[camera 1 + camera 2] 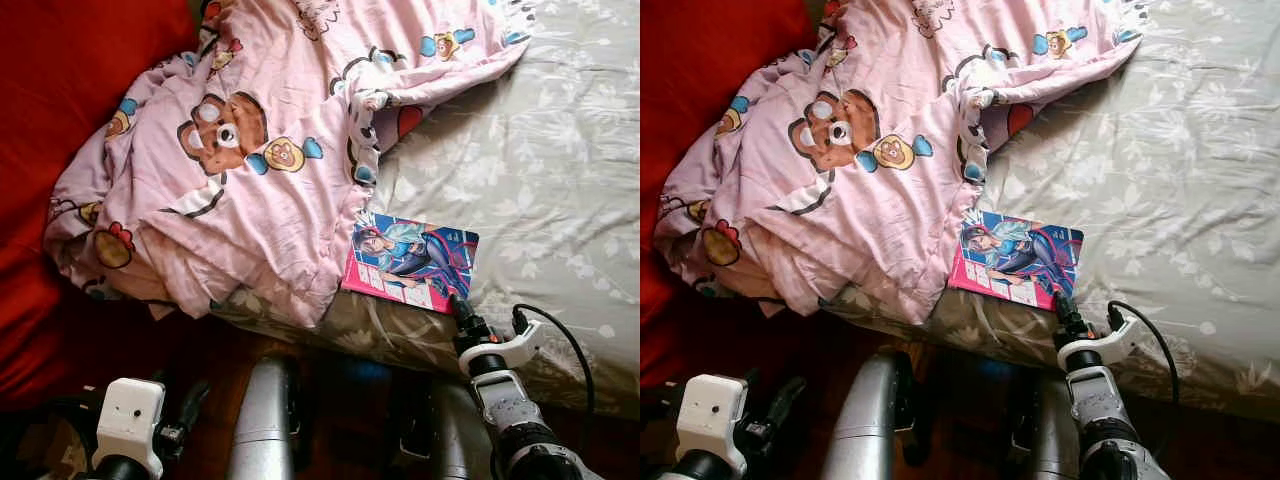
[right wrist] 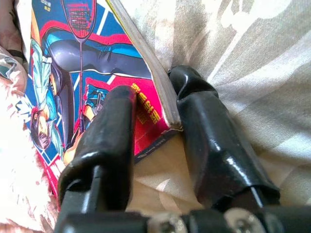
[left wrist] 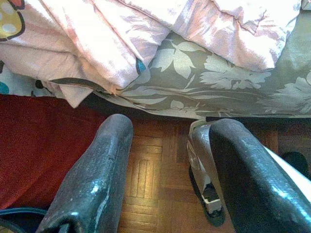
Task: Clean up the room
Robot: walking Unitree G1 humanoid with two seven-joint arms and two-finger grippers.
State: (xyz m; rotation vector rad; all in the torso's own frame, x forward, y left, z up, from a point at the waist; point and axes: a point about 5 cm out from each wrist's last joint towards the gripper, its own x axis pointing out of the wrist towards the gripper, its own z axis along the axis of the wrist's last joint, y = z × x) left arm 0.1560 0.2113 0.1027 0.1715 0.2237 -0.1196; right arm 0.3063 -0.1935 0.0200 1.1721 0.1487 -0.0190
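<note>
Right claw (image 2: pixel 155 116) straddles the corner of a comic book (image 1: pixel 412 260) on the bed (image 1: pixel 560 180) — one finger on the cover, one beside the edge; left claw (image 3: pixel 165 160) hangs open over the floor.

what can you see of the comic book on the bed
The comic book is a thin paperback with a glossy pink, blue and red cover showing a drawn figure. It lies flat near the edge of the floral sheet, beside the pink blanket. The right gripper has its jaws astride its corner, one on the cover, one beside the edge.
</note>
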